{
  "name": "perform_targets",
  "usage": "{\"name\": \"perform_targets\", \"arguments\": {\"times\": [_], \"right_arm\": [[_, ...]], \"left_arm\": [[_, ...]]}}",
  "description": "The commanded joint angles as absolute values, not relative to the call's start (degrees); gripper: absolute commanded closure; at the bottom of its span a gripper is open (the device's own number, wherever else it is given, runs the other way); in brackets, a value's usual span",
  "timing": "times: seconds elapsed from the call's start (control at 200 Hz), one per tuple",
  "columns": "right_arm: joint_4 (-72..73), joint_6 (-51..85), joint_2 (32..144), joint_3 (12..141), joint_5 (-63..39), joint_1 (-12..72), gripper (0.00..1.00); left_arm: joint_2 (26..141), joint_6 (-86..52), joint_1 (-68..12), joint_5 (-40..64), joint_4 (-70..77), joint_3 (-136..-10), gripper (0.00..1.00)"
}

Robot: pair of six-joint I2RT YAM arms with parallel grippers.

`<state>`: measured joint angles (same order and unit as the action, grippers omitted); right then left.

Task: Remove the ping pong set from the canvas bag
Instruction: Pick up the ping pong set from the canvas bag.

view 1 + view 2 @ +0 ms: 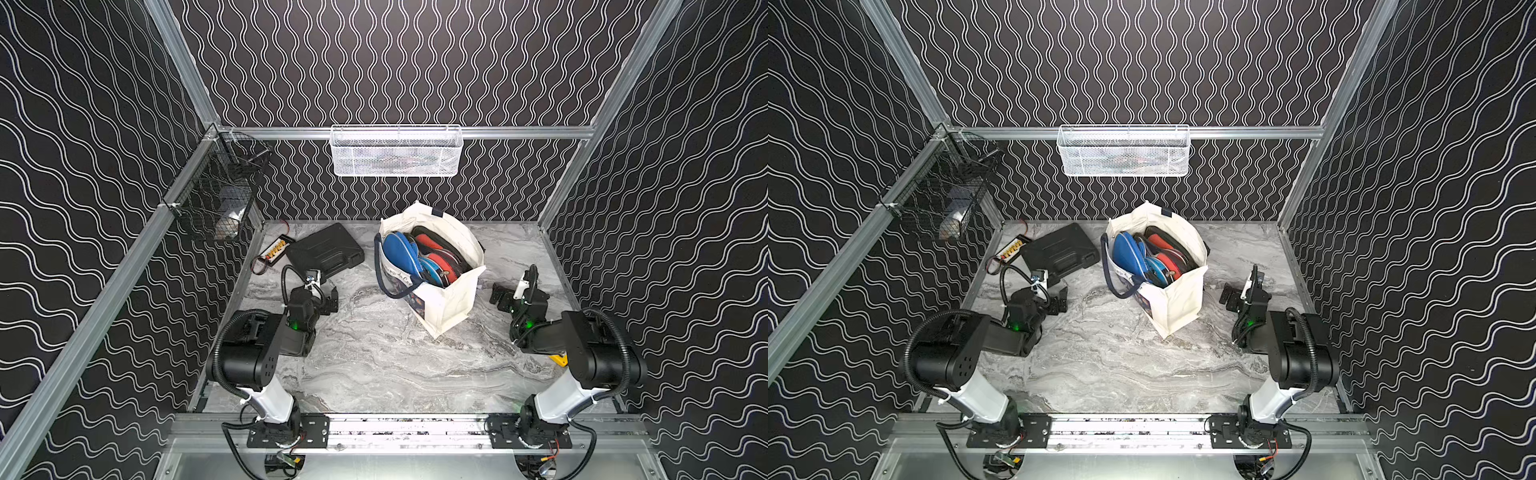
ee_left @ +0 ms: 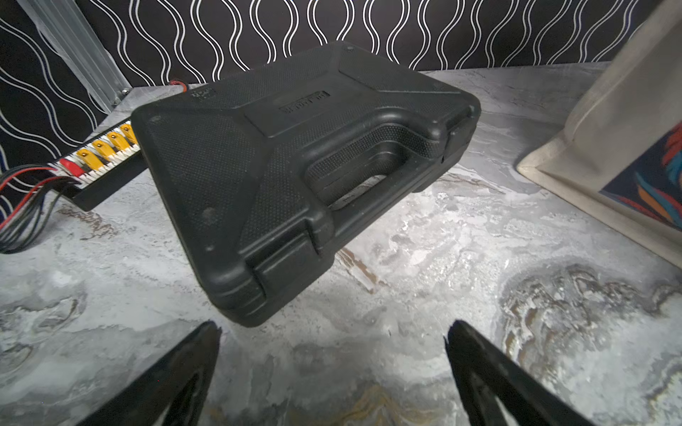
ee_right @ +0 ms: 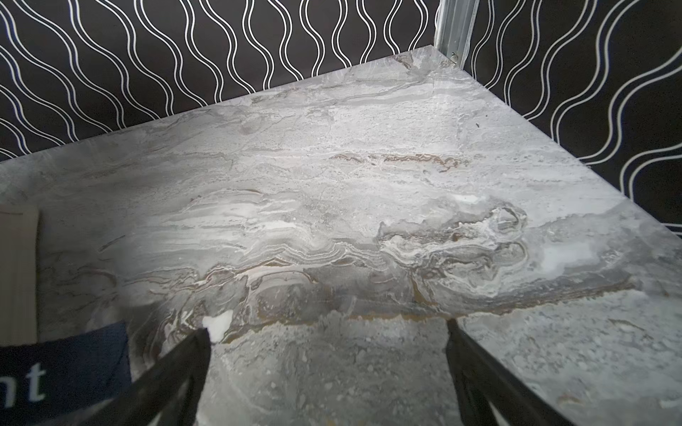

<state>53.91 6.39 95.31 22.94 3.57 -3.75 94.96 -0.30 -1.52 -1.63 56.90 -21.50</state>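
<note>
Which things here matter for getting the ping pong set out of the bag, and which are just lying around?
For the job: canvas bag, ping pong set inside it.
Lying about: black case, connector board with wires, white mesh basket, black wire basket.

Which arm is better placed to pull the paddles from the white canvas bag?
Probably the right: the open right gripper sits close beside the white canvas bag holding the blue and red paddles; the open left gripper faces the black plastic case.

Both top views look steeply down from the near side over the grey marbled tabletop [image 1: 374, 365]; both low, close wrist cameras face far, sharing the cream canvas bag [image 2: 609, 121].
</note>
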Motion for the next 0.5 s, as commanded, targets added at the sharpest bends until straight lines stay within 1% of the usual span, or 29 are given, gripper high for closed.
{"name": "perform_targets", "arguments": {"times": [0.0,0.31,0.36,0.495], "right_arm": [[56.0,6.1,95.2,23.0,3.7,-3.7,0.01],[56.0,6.1,95.2,23.0,3.7,-3.7,0.01],[56.0,6.1,95.2,23.0,3.8,-3.7,0.01],[55.9,6.2,95.2,23.0,3.8,-3.7,0.01]], "left_arm": [[94.6,0.7,-1.8,-1.9,58.5,-21.3,0.01],[94.6,0.8,-1.8,-1.9,58.4,-21.4,0.01],[94.7,0.2,-1.8,-3.6,58.2,-21.5,0.01],[94.6,0.1,-1.8,-3.6,58.2,-21.5,0.01]]}}
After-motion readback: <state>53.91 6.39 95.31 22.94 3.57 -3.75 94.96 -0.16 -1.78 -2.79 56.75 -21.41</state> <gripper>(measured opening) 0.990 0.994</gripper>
